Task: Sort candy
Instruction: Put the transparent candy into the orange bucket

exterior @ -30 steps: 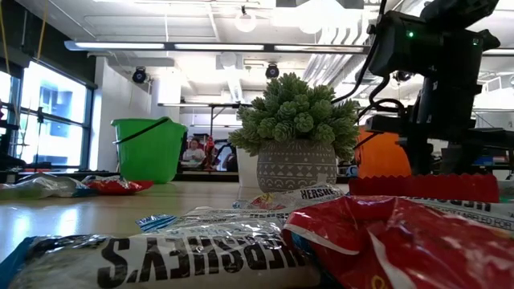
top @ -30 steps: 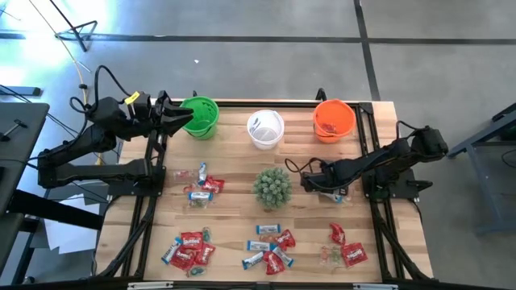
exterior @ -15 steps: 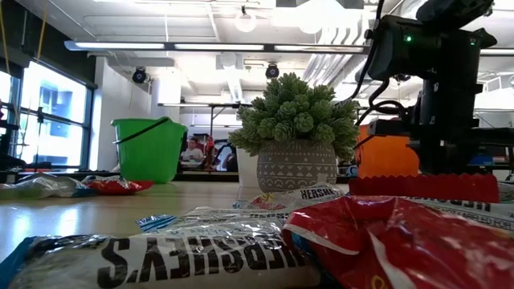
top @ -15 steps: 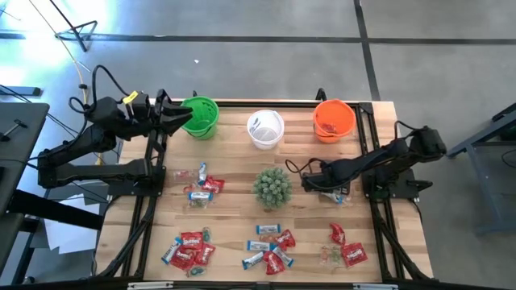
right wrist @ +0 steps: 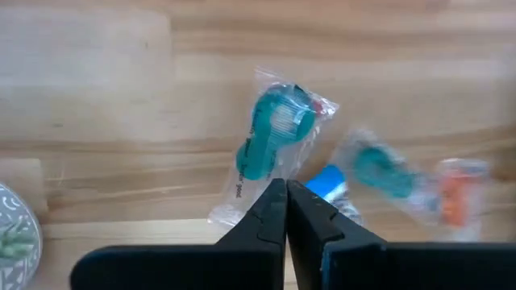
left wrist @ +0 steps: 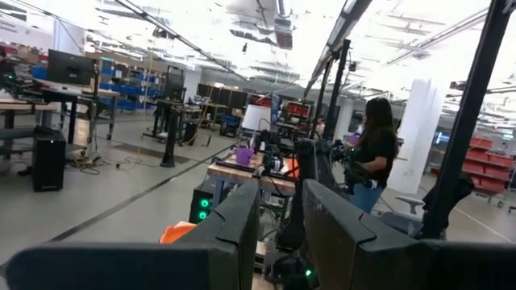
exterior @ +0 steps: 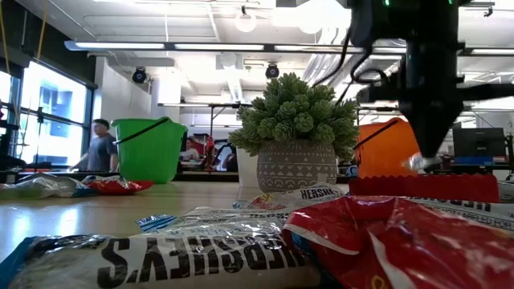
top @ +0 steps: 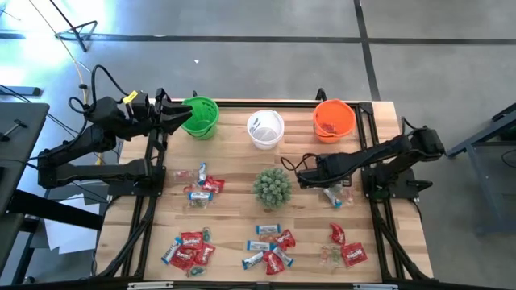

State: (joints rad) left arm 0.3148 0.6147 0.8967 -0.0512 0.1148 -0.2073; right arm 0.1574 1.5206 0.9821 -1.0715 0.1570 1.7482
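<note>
- The right gripper (top: 301, 180) has clamped fully shut and lifted off the table since a second ago, between the plant (top: 272, 187) and the small sweets (right wrist: 274, 137) lying just below it; whether it carries one cannot be told.
- The left gripper (top: 184, 115), partly parted and empty, waits at the green cup (top: 201, 118).
- Beyond the right gripper stands the orange cup (top: 334, 120), red candy inside; the white cup (top: 265, 129) holds something indistinct.
- Most candy (top: 269, 246) remains unsorted.

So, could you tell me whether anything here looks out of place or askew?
The right gripper appears to have its fingers shut on just the clear wrapper's edge of a teal candy, which sticks out askew, so the hold looks precarious. The left gripper waits by the green cup.
</note>
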